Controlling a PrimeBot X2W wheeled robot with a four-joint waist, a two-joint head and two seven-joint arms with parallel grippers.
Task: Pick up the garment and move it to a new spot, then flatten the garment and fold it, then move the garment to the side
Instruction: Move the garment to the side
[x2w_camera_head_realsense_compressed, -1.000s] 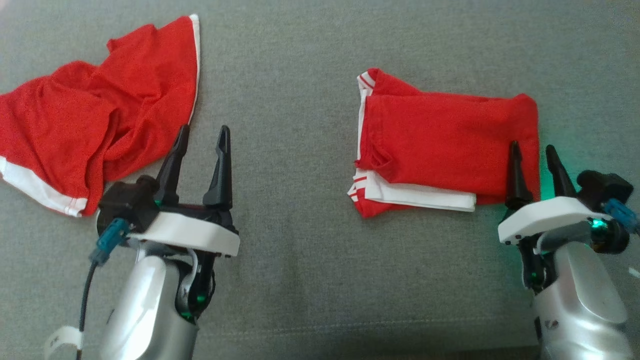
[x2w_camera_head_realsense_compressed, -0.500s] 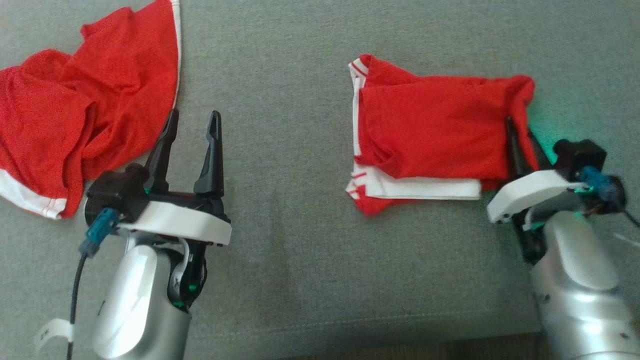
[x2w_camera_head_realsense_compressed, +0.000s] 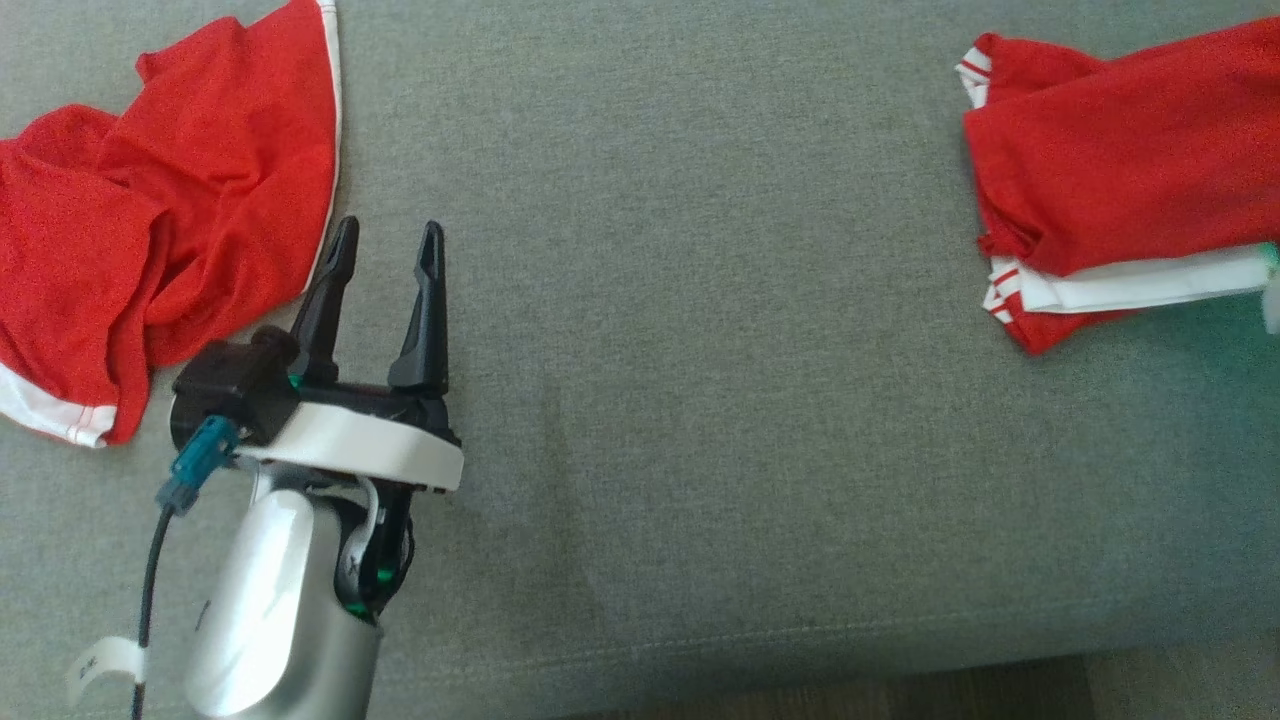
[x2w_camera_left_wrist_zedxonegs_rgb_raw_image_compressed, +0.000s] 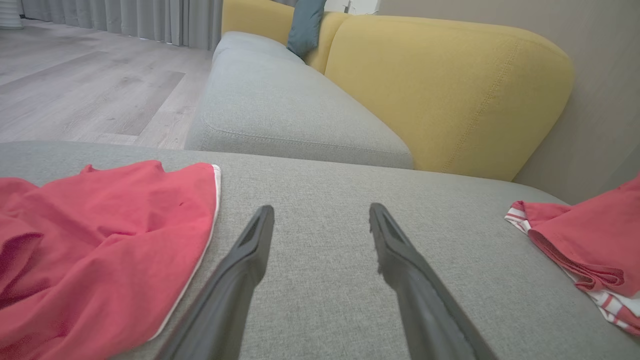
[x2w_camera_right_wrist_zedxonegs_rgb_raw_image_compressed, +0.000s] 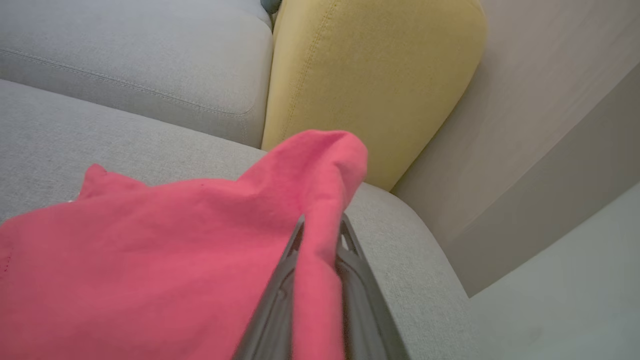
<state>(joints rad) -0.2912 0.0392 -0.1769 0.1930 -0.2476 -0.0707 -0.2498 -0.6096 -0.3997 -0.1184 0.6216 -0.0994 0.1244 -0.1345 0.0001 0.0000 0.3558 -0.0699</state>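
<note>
While my left arm rises from the lower left of the head view, its silver forearm leaning slightly rightward, my left end effector (x2w_camera_head_realsense_compressed: 388, 235) points up that view over the grey sofa seat (x2w_camera_head_realsense_compressed: 700, 350). Its two dark fingers are spread wide with nothing between them, and their tips are clear of the crumpled garment. The left finger (x2w_camera_head_realsense_compressed: 330, 290) lies just beside the white-trimmed edge of the crumpled garment (x2w_camera_head_realsense_compressed: 150, 230).

Looking along my right wrist, my right end effector (x2w_camera_right_wrist_zedxonegs_rgb_raw_image_compressed: 321, 225) has its two fingers drawn nearly together on a pinched ridge of the folded garment (x2w_camera_right_wrist_zedxonegs_rgb_raw_image_compressed: 150, 260). The red cloth stands up in a peak above the fingertips and drapes down to the left. In the head view this folded garment (x2w_camera_head_realsense_compressed: 1120, 170) sits at the far right of the seat, running off the edge of the view, with its white band and striped cuffs showing along its lower side.

I count two red garments with white trim: one crumpled at the left and one folded at the right, well apart. I count two end effectors, each with two fingers. Behind the seat stands a yellow backrest (x2w_camera_left_wrist_zedxonegs_rgb_raw_image_compressed: 440, 85), and one blue-grey cushion (x2w_camera_left_wrist_zedxonegs_rgb_raw_image_compressed: 305, 25) leans against it.
</note>
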